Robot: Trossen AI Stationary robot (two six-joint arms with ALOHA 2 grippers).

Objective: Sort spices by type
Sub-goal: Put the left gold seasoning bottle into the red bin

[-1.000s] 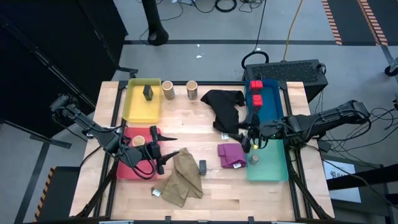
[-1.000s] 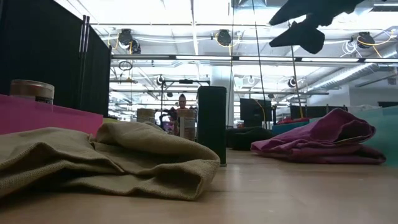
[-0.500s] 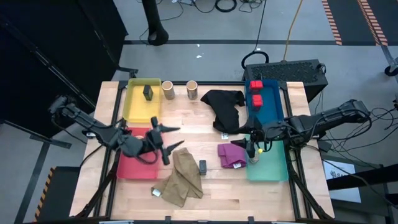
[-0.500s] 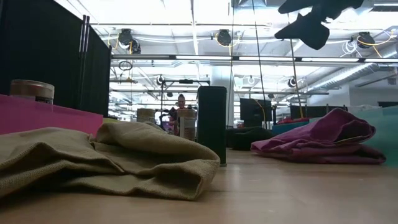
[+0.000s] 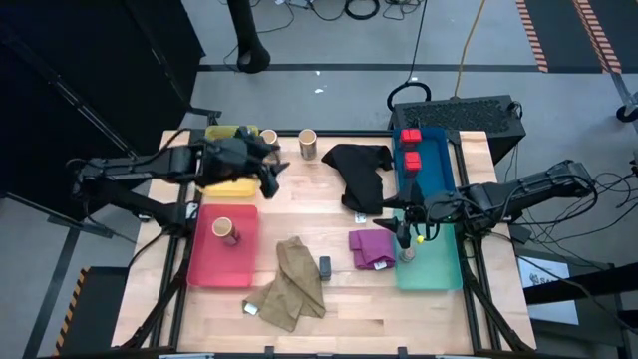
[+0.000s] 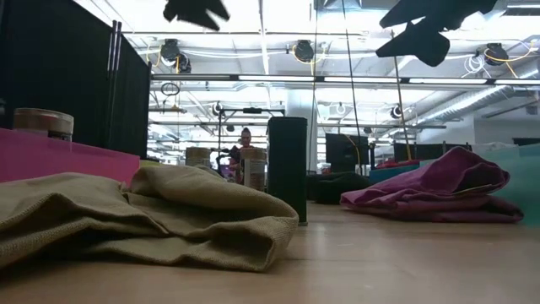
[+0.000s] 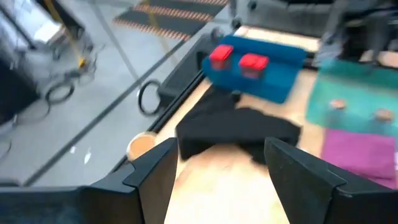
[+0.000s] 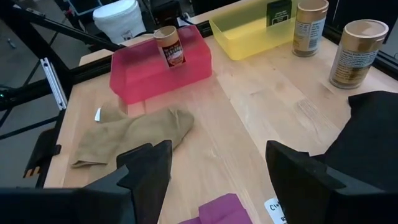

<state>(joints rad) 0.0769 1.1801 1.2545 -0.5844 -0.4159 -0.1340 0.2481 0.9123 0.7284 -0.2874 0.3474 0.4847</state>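
My left gripper [image 5: 276, 176] is open and empty, high over the table by the yellow tray [image 5: 231, 185]; it also shows in the low view [image 6: 196, 10]. A tan cylinder [image 5: 223, 230] stands upright in the red tray [image 5: 214, 264]. Two more tan cylinders [image 8: 310, 25] [image 8: 353, 53] stand on the table at the far edge. Two red boxes [image 7: 221, 55] [image 7: 252, 61] sit in the blue tray [image 7: 273, 87]. A dark block [image 5: 325, 266] stands on the table. Another dark block [image 8: 278, 12] is in the yellow tray. My right gripper [image 5: 404, 235] is open over the teal tray's left edge, above a grey jar [image 5: 407, 255].
A khaki cloth [image 5: 294, 284] lies at the near middle, with a small pale object [image 5: 250, 308] by its near left corner. A purple cloth [image 5: 371, 248] lies beside the teal tray [image 5: 434, 269], and a black cloth [image 5: 361, 175] beside the blue tray. Bare wood lies between the trays.
My left gripper has risen from the red tray and swung toward the table's far edge, ending over the yellow tray. The tan cylinder stays standing in the red tray. My right gripper has stayed over the teal tray's left edge.
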